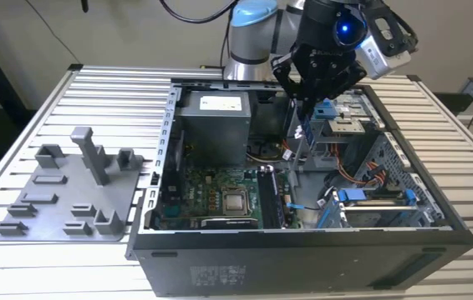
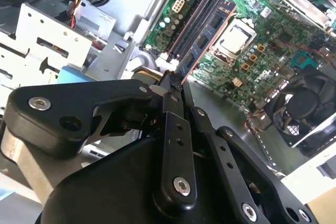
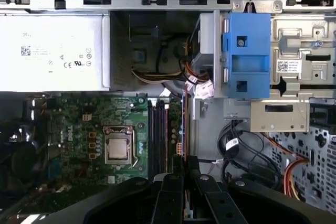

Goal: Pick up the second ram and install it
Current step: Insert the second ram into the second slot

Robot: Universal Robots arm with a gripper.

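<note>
My gripper hangs over the open computer case, above its middle. The fingers are shut on the second ram, a thin dark stick with a row of chips and a reddish edge. It points down toward the motherboard. In the first wrist view the ram shows edge-on between the fingertips of the gripper. It is still above the board, just beside the long black memory slots, on the side away from the processor socket.
The grey holder tray with posts and blocks lies on the slatted table at the exterior view's left. Inside the case are the power supply, a blue drive bracket, loose cables and a fan.
</note>
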